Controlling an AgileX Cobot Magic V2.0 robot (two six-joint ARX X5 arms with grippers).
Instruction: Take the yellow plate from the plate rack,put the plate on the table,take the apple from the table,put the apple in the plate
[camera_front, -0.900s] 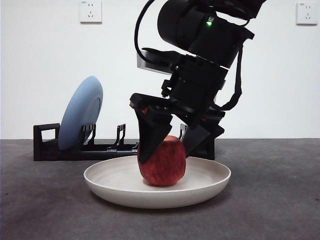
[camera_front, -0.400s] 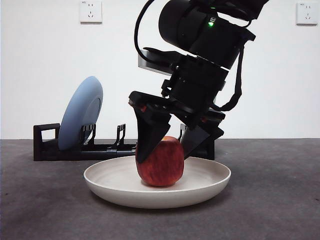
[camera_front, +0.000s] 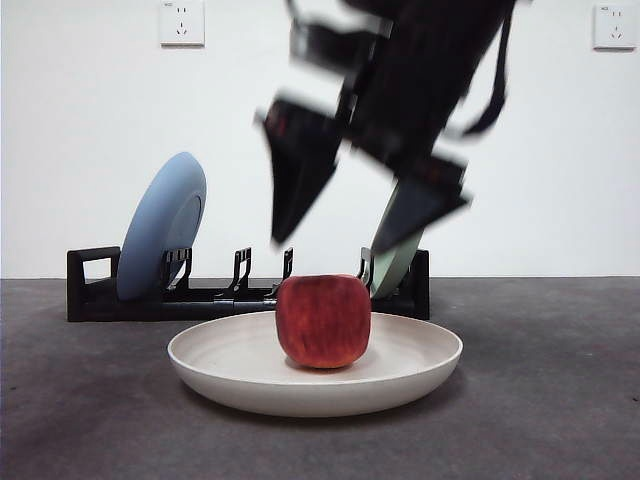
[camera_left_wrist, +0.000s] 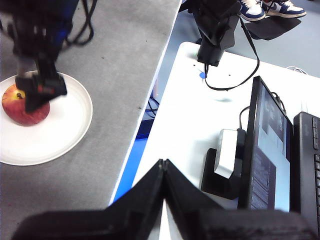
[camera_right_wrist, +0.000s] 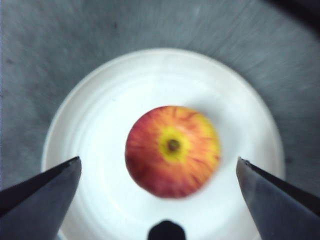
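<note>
The red apple (camera_front: 323, 320) rests free in the middle of the yellow plate (camera_front: 205, 362), which lies flat on the table (camera_front: 80, 425) in front of the plate rack (camera_front: 92, 290). My right gripper (camera_front: 335, 243) hovers open just above the apple, blurred by motion, touching nothing. The right wrist view looks straight down on the apple (camera_right_wrist: 172, 150) and plate (camera_right_wrist: 100, 120), with the right gripper (camera_right_wrist: 158, 160) spread wide on either side. My left gripper (camera_left_wrist: 164, 162) is shut and empty, off to the side beyond the table's edge; its view shows the apple (camera_left_wrist: 22, 107) on the plate (camera_left_wrist: 62, 135).
A blue plate (camera_front: 165, 235) stands upright in the rack near its handle end, and a pale green plate (camera_front: 392, 265) stands at the other end, partly behind the arm. Beside the table (camera_left_wrist: 115, 75) is a white desk (camera_left_wrist: 185, 125) with a monitor (camera_left_wrist: 265, 150).
The right gripper has let go of the apple and risen well above it. The apple stays in the plate, settled slightly to the right.
</note>
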